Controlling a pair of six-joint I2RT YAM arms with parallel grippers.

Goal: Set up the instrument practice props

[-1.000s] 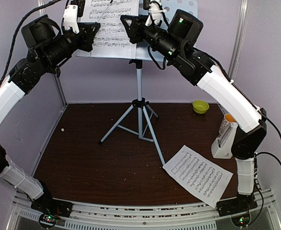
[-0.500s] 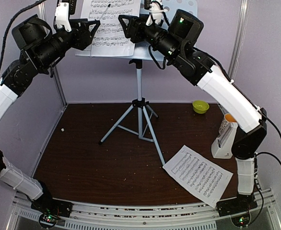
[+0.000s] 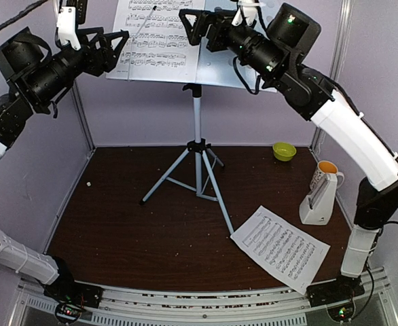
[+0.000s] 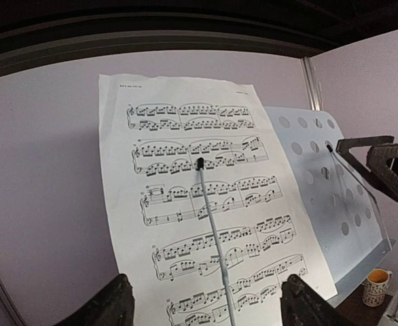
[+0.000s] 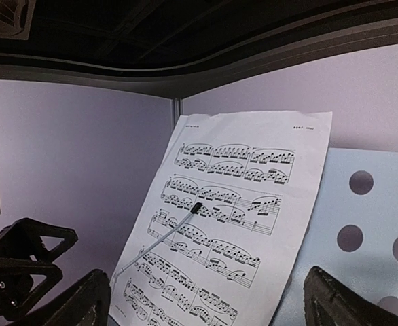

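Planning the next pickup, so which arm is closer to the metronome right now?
Right. The right arm has its upright lower section just beside the metronome on the right side of the table; the left arm is across the table, along the left wall.

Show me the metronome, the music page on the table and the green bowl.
metronome [image 3: 318,202], top external view, front face.
music page on the table [image 3: 280,248], top external view, middle.
green bowl [image 3: 284,156], top external view, front wall.

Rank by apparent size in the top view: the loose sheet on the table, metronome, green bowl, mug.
1. Loose sheet
2. Metronome
3. Green bowl and mug look alike; mug partly hidden, so unranked.
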